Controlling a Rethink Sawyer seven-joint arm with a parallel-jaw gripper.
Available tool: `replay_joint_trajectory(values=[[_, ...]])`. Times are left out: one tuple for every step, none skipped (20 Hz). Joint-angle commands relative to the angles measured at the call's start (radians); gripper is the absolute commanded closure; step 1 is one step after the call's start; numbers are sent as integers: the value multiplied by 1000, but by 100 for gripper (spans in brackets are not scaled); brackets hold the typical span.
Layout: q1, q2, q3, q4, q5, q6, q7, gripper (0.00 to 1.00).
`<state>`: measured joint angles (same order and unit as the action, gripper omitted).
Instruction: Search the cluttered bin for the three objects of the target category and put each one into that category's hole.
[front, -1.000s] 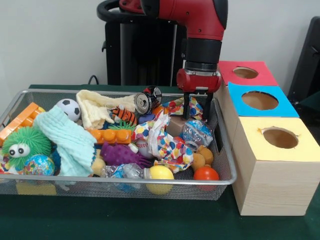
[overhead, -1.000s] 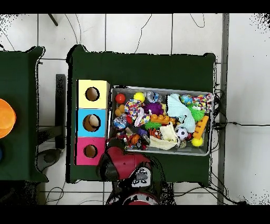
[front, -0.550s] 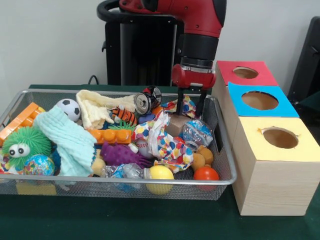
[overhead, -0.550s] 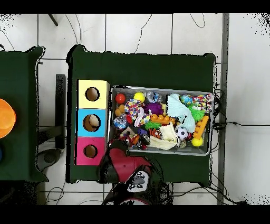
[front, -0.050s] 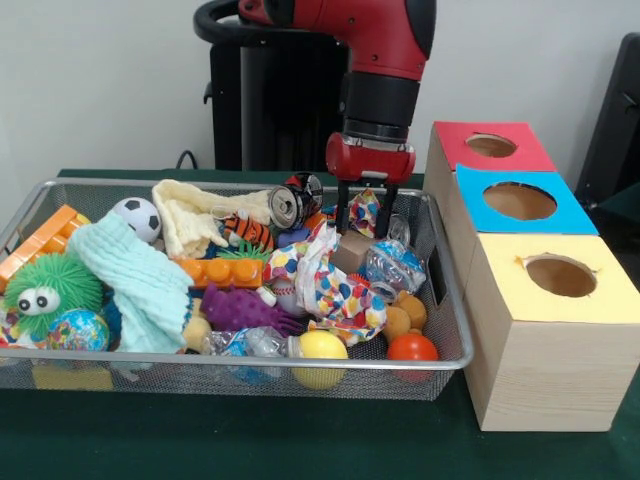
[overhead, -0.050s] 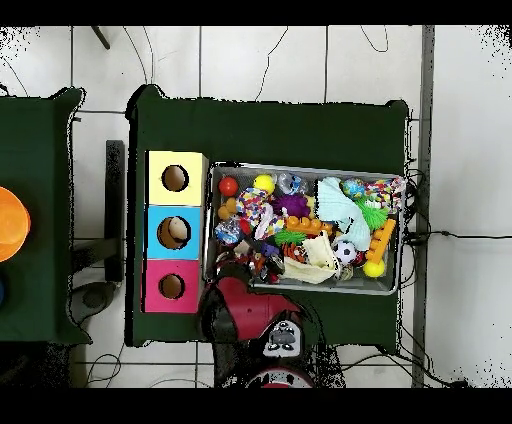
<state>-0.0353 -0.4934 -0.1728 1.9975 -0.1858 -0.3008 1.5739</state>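
My gripper (front, -0.050s: 366, 218) hangs open over the back right part of the wire bin (front, -0.050s: 440, 300), its fingers (front, -0.050s: 343, 212) straddling a polka-dot cloth (front, -0.050s: 365, 210) just behind a brown block (front, -0.050s: 352, 250). I cannot tell whether the fingers touch the cloth. A crushed can (front, -0.050s: 290, 204) lies to the left of the gripper in the front view, and a crumpled plastic bottle (front, -0.050s: 395, 264) lies below it. Beside the bin stand the red box (front, -0.050s: 490, 146), blue box (front, -0.050s: 520, 201) and yellow box (front, -0.050s: 560, 276), each with a round hole. From overhead the arm (overhead, -0.050s: 238, 306) covers the gripper at the bin's edge (overhead, -0.050s: 300, 288).
The bin also holds a soccer ball (front, -0.050s: 137, 217), a green fuzzy toy (front, -0.050s: 50, 288), a light blue cloth (front, -0.050s: 135, 280), a cream cloth (front, -0.050s: 195, 218), orange blocks (front, -0.050s: 222, 271), a purple spiky toy (front, -0.050s: 240, 308), a yellow ball (front, -0.050s: 320, 347) and a red ball (front, -0.050s: 412, 347). Something pale shows in the blue box's hole (overhead, -0.050s: 178, 232).
The gripper has shifted left in the front view, away from the boxes and toward the crushed can, staying open. The polka-dot cloth at the gripper has shifted left and bunched up; the bin's other contents have not moved.
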Motion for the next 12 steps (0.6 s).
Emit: replay_joint_trajectory(values=[[-86, 65, 174, -54, -24, -27, 215, 0], [-95, 70, 187, -53, -27, -35, 217, 0], [-105, 74, 199, -52, -32, -48, 219, 0], [-110, 78, 208, -50, -34, -64, 224, 0], [-113, 80, 214, -49, -37, -74, 226, 0], [-116, 82, 221, -47, -40, -85, 228, 0], [-124, 83, 232, -44, -46, -93, 230, 0], [-130, 86, 241, -42, -51, -97, 231, 0], [-136, 88, 249, -41, -56, -100, 231, 0], [-144, 91, 260, -40, -63, -103, 232, 0], [-153, 94, 270, -39, -69, -107, 233, 0], [-157, 96, 276, -35, -74, -113, 235, 0]])
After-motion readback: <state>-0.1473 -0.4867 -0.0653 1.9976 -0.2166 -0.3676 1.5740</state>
